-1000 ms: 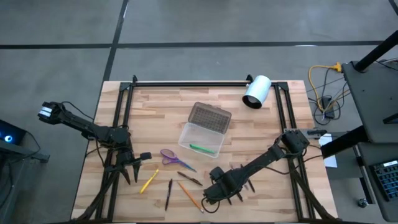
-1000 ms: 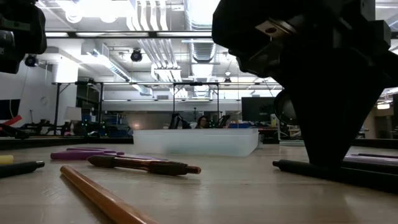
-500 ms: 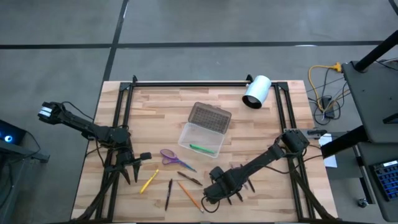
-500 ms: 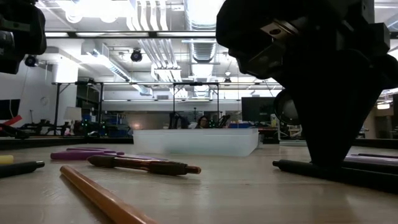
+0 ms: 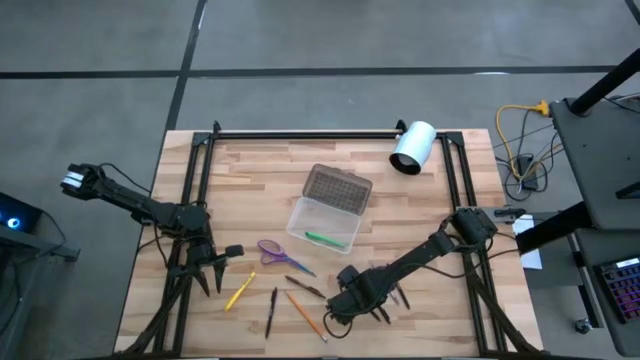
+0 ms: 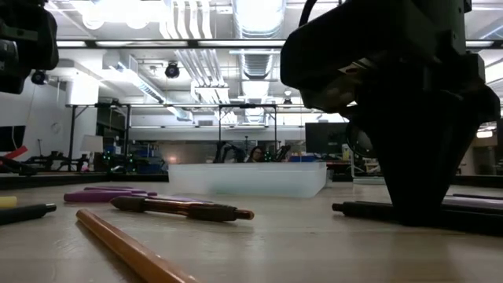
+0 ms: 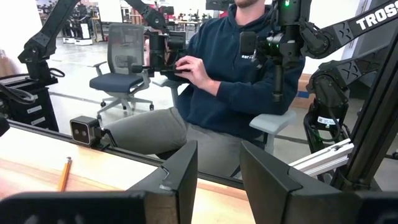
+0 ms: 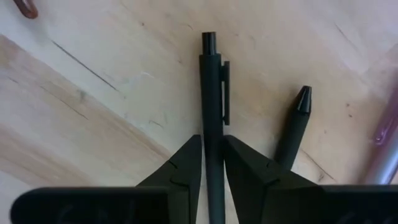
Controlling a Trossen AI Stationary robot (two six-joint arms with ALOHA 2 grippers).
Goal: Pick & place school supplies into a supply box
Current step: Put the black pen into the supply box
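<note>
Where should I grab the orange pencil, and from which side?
Grip the orange pencil mid-shaft, from above, jaws across its length. It lies flat and slanted on the table; its middle has bare wood on both sides, while its ends sit near a loose pen and the right gripper, part open around a black pen. The left gripper waits open at the left edge.

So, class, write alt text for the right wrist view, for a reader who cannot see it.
The right gripper points down at the wooden table, its two dark fingers part open around a black pen with a clip lying on the wood. Beside it lies a second black pen, and something purple shows at the edge.
</note>
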